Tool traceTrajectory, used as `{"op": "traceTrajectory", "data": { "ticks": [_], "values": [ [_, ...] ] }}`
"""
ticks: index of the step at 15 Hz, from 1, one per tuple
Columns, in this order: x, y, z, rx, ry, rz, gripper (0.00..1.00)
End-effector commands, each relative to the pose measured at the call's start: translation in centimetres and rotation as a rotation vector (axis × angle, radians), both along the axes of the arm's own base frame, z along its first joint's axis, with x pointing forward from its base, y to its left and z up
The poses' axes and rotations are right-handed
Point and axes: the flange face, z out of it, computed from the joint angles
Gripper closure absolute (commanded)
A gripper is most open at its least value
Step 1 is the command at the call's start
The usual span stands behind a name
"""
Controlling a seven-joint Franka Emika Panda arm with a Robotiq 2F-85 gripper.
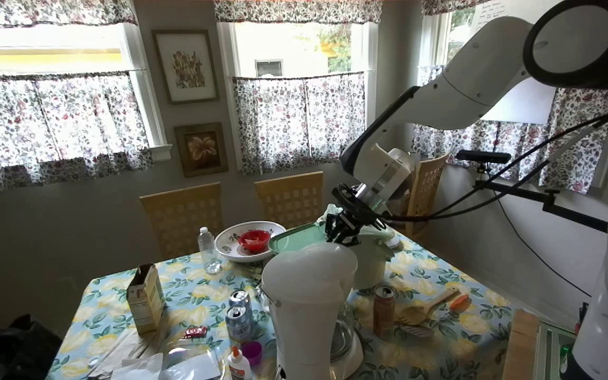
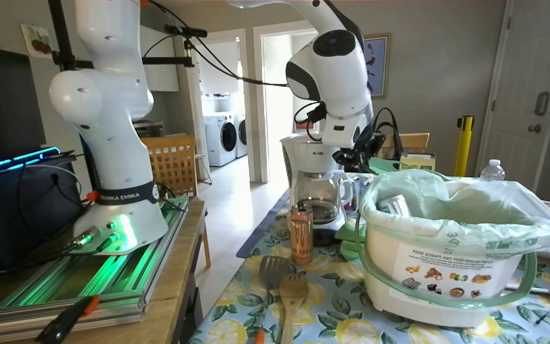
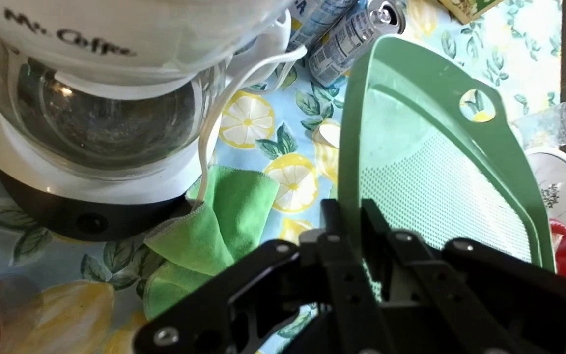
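Note:
My gripper [image 3: 350,206] is shut on one edge of a pale green lid [image 3: 445,196] with a perforated panel and a hole at one corner. The lid is held tilted above the table, and it also shows in both exterior views [image 1: 297,239] [image 2: 384,165]. In an exterior view the gripper [image 1: 335,232] is behind the white coffee maker [image 1: 304,295]. The white bin [image 2: 447,274] stands beside it, lined with a pale green bag [image 2: 485,224] and open at the top. A crumpled item [image 2: 394,206] lies in the bag.
A green cloth [image 3: 234,216] lies by the coffee maker. An orange can [image 2: 302,234], a slotted spatula [image 2: 273,270] and a wooden fork [image 2: 294,291] are near the bin. Silver cans [image 1: 238,322], a bottle [image 1: 209,250], a bowl [image 1: 230,250] and a box [image 1: 145,301] stand around.

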Motion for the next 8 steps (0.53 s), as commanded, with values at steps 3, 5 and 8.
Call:
{"op": "traceTrajectory", "data": {
  "ticks": [3,5,8],
  "values": [
    [0.05,0.19,0.03,0.119,-0.010,-0.047,0.97],
    [-0.12,0.03,0.00,0.149,-0.015,-0.062,0.97],
    [-0.34,-0.28,-0.17,0.187,-0.018,-0.085,0.97]
  ]
}}
